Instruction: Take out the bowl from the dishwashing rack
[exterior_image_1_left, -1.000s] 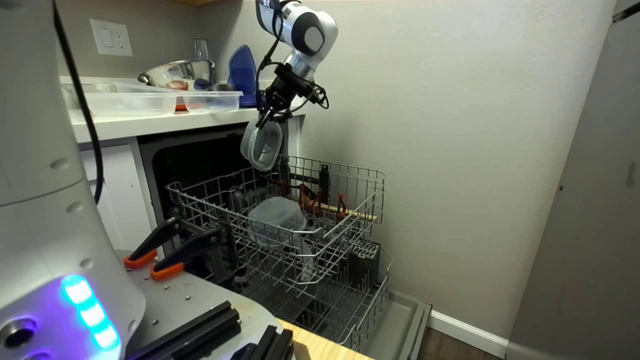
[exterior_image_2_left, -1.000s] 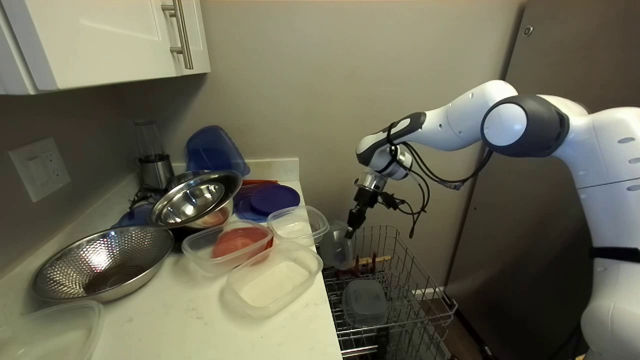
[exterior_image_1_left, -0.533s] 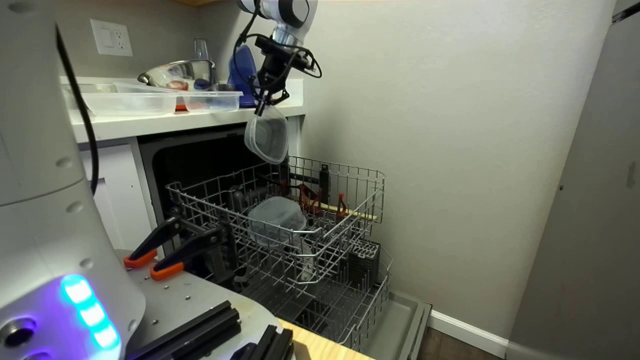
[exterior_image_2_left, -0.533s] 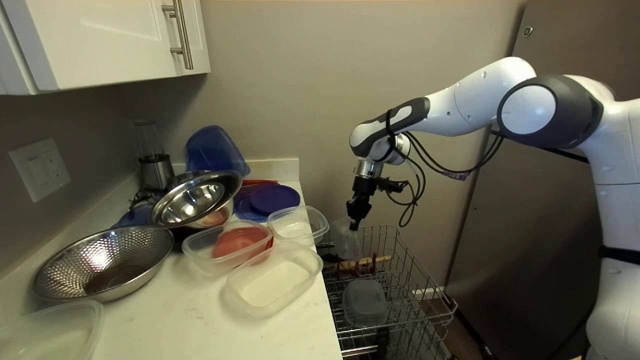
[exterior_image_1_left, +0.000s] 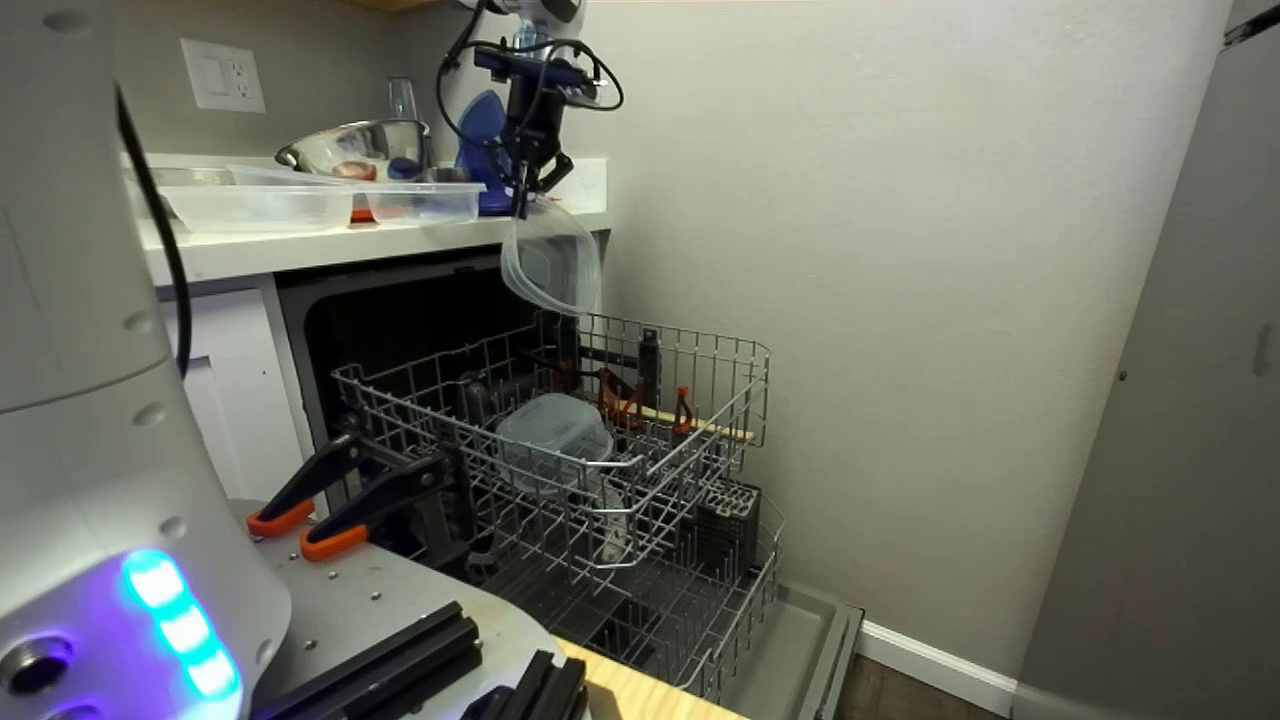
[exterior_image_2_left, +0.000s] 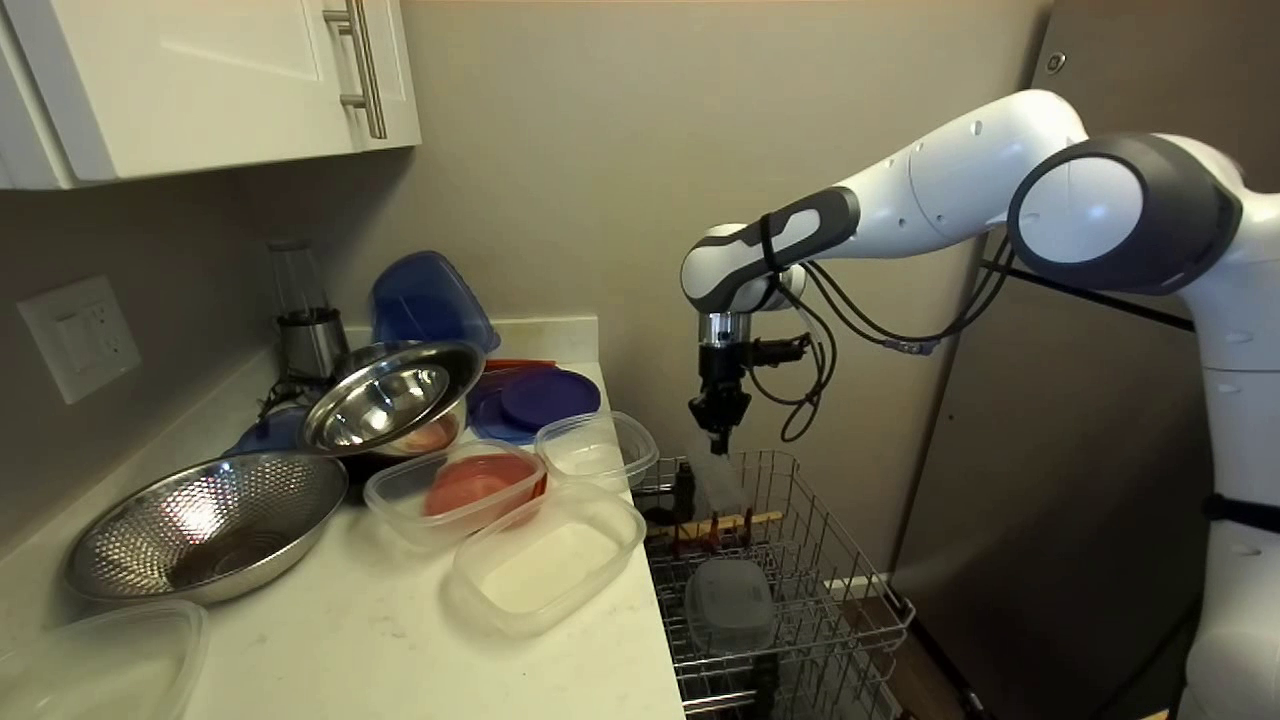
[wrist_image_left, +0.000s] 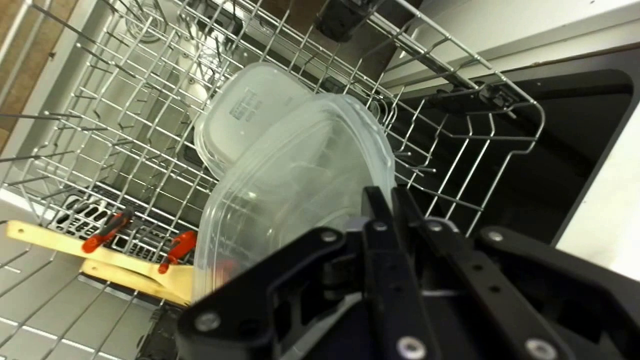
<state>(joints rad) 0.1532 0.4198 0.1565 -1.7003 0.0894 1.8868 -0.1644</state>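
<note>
- Holding the bowl (wrist_image_left: 300, 170) by one edge of its rim — in the wrist view I'm seeing the tool (wrist_image_left: 388, 195) pinched on the thin wall.
- The bowl is hanging tipped on its side over the dishwashing rack (exterior_image_1_left: 620, 463), apparently free of it; I'm not able to tell the gap under its lowest edge.
- I'm reading this step as the lift-out, mostly done, with the set-down yet to come.
- I'm planning straight up first, sideways second: in an exterior view the lower edge is lining up with the rack's far rim, so a sideways drag could snag.
- I'm intending to pass well above the upturned container (wrist_image_left: 250, 105) in the rack, to avoid knocking it.
- I'm assuming the tabletop (exterior_image_2_left: 330, 640) is the landing place — the task is naming none — so I'm aiming to bring the whole bowl above its edge before crossing, and to stay clear of the clear tub (exterior_image_2_left: 588, 460) near that end.
- I'm expecting a one-edge pinch on light, bendy-looking plastic to let the bowl swivel, so I'm favouring slow turns and a steady squeeze.
</note>
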